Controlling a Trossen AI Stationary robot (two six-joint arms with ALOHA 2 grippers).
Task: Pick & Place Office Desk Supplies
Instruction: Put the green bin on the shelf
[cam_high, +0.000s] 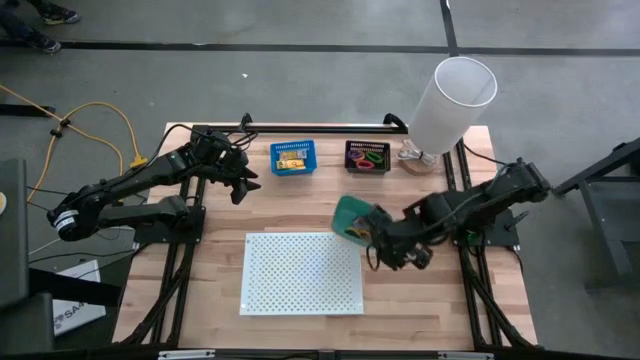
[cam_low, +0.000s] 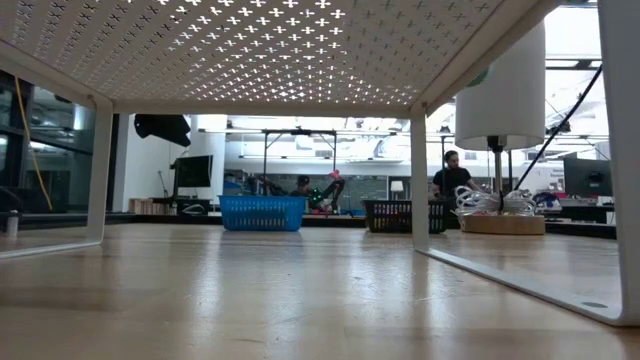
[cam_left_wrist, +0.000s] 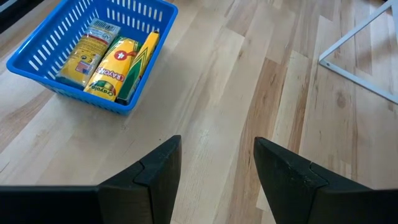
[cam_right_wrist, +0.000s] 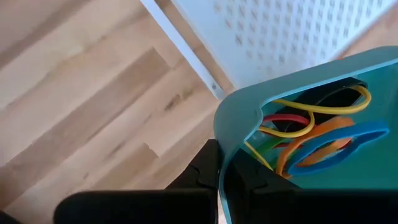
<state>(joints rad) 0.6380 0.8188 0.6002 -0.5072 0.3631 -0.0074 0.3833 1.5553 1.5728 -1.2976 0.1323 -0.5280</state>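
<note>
A pale wooden table (cam_high: 210, 290) stands on a grey concrete floor, and the white perforated board (cam_high: 302, 272) at its middle serves as landmark. Beyond the board's far edge sit a blue bin (cam_high: 293, 158) and a black bin (cam_high: 367, 157), with a white lamp (cam_high: 452, 102) further to the right of them. In the low view the room behind holds desks, monitors and a seated person (cam_low: 452, 176).

The left gripper (cam_high: 243, 183) hovers off the board's far left corner, just beside the blue bin, its jaws half open and holding nothing. Yellow-orange crayon packets (cam_left_wrist: 115, 62) lie inside that bin, ahead of the fingers (cam_left_wrist: 155, 174) and well clear of them.

The right gripper (cam_high: 372, 232) is at the board's right edge, near its far corner, jaws clamped on the rim of a teal bin (cam_right_wrist: 311, 124), which is lifted and tilted. Inside it lie rubber bands and plastic loops (cam_right_wrist: 314, 137) in yellow, red, orange and blue, just past the pinched rim.

Bright loops (cam_high: 368, 158) also fill the black bin.
</note>
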